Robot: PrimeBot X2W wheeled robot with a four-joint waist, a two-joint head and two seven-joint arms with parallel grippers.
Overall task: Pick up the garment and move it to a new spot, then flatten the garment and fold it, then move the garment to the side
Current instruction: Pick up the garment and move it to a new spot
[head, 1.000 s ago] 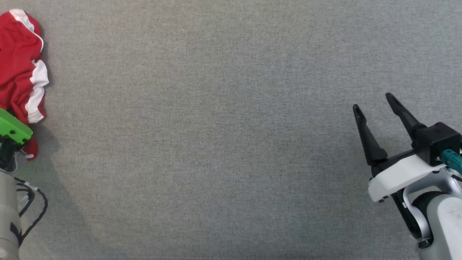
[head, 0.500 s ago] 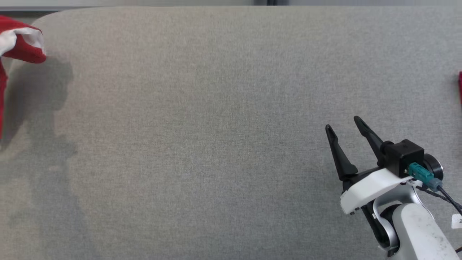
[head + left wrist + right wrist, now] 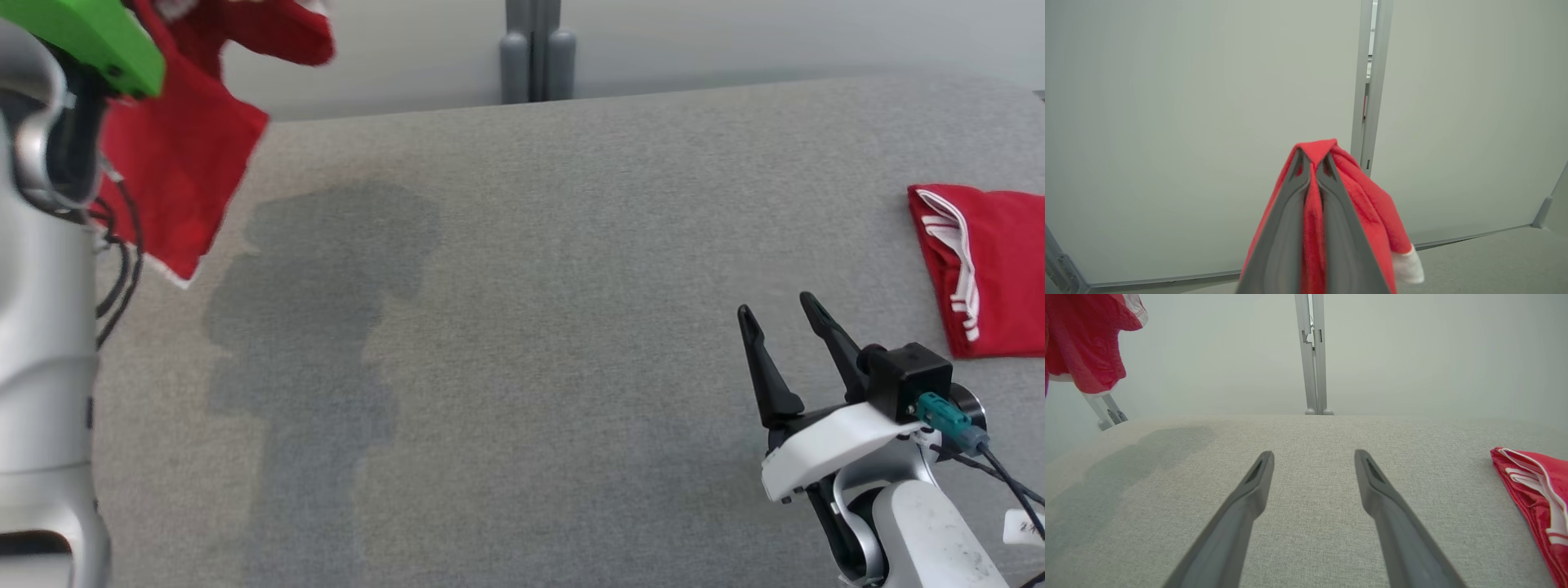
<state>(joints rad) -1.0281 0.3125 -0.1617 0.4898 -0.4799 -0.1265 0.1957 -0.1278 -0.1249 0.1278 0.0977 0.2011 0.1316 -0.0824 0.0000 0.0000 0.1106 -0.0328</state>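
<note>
The garment (image 3: 188,155), red with white trim, hangs in the air above the far left corner of the grey table (image 3: 531,327). My left gripper (image 3: 1312,157) is shut on a fold of it, red cloth pinched between the fingers and draping down the right side (image 3: 1367,204). In the head view the left arm's green wrist cover (image 3: 90,37) sits at the top left, in front of the cloth. The hanging garment (image 3: 1081,343) also appears at the top left of the right wrist view. My right gripper (image 3: 775,307) stands open and empty just above the table's right side (image 3: 1313,454).
A second red garment with white stripes (image 3: 992,269) lies folded flat at the table's right edge (image 3: 1535,482). A grey post (image 3: 535,49) stands behind the table against pale wall panels. The hanging cloth casts a shadow (image 3: 318,269) on the table's left part.
The head camera has tilted up. My left gripper closed on the garment and lifted it off the table. The right gripper stayed open.
</note>
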